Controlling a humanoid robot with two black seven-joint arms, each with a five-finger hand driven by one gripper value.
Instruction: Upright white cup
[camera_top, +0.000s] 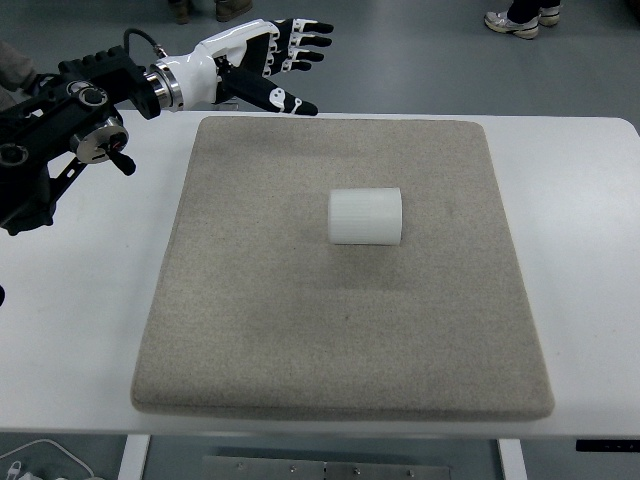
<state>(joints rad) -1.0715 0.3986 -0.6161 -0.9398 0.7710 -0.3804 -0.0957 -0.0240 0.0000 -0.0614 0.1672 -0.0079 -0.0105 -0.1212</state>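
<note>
While the left robot hand hangs above the desk's far edge a little left of its middle, its fingers are spread wide and hold nothing, thumb pointing down toward the mat. And the black arm runs back off the left edge. Below it, a grey mat covers most of the white desk. The white cup lies on its side on the mat, a little toward the far edge from the middle, well apart from the hand.
</note>
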